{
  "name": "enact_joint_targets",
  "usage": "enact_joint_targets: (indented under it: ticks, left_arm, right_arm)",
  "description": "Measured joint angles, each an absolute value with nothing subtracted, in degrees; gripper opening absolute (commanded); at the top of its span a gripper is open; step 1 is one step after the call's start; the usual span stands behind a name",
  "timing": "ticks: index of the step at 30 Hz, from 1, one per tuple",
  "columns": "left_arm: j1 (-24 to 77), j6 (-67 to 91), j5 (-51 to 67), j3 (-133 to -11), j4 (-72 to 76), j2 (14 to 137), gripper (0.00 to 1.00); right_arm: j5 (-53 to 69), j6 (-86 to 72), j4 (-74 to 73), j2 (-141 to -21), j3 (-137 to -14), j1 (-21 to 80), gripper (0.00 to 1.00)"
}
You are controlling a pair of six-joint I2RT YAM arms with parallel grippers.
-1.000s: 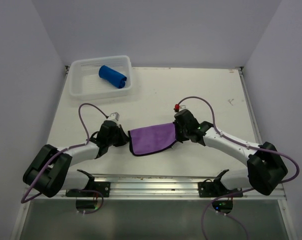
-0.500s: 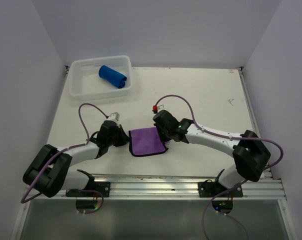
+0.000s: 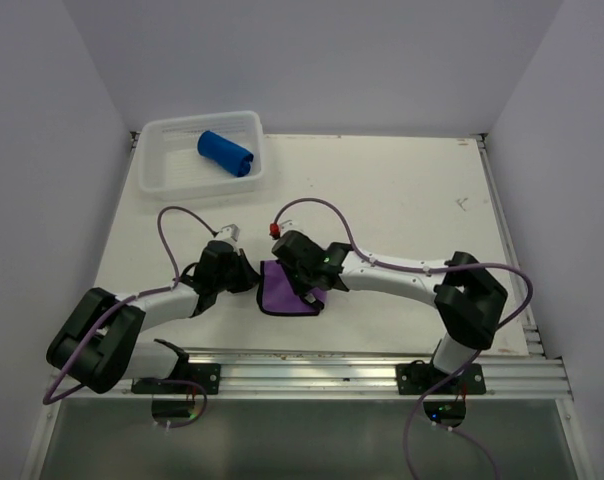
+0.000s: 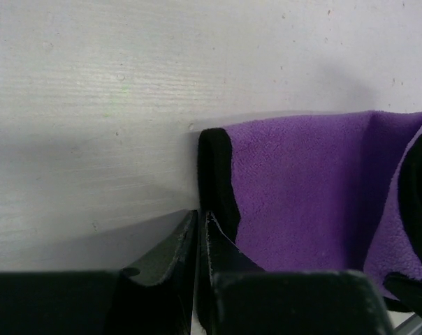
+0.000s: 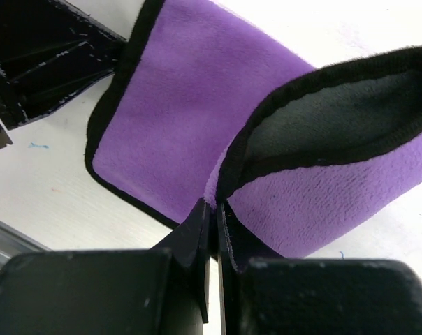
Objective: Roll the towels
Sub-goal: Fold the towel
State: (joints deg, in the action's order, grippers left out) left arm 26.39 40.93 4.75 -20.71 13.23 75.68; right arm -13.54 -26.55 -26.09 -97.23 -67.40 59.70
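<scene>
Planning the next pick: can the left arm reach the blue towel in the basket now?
Probably yes: the blue towel lies uncovered in the open basket on its side, with nothing between; the left gripper must first leave the purple towel.

Robot lab cell, plain white walls (image 3: 312,60), white table (image 3: 402,190), arms (image 3: 392,272) bolted to aluminium rail (image 3: 312,362)

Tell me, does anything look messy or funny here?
Nothing is spilled or broken. The purple towel is doubled over, one edge pinched by the right gripper. The blue towel lies rolled in the basket.
</scene>
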Motion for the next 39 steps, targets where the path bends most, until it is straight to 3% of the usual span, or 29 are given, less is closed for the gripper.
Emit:
enact_joint_targets:
  ticks: [39]
  left_arm:
    - [26.4,41.4,5.4,-19.8,15.3,75.7,0.13]
  right_arm:
    - [-4.9,-28.9,-22.1,-106.6,-73.6,64.7,0.0]
